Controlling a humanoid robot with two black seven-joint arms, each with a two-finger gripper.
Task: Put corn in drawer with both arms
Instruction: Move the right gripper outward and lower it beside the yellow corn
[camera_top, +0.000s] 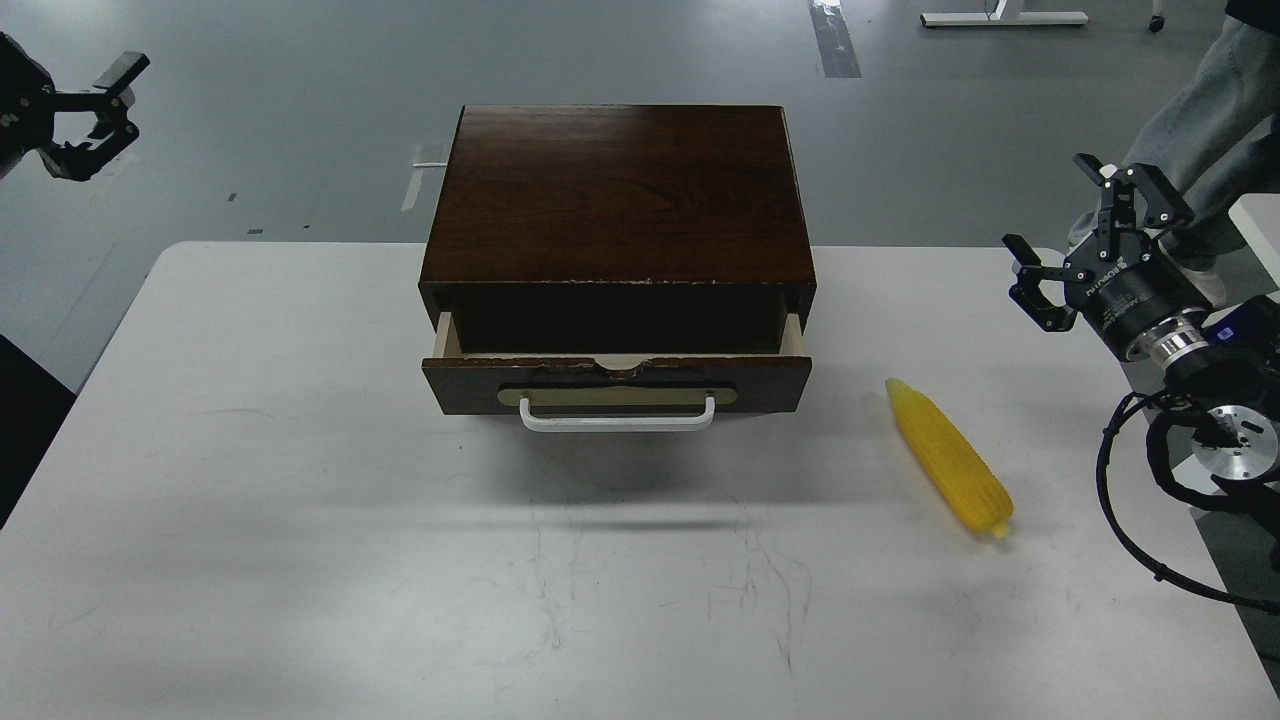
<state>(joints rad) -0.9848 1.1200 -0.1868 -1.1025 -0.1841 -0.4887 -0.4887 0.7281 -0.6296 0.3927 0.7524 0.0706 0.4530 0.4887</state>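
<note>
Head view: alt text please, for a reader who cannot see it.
A yellow corn lies on a white table, right of a dark wooden box with its drawer partly open. The left gripper and right gripper hover open, holding nothing.

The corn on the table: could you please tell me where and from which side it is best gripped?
Grip the corn around its thick middle, coming from above with the right gripper, which is nearer, its jaws set across the cob. It lies flat and clear on the table, with no object touching it.
</note>
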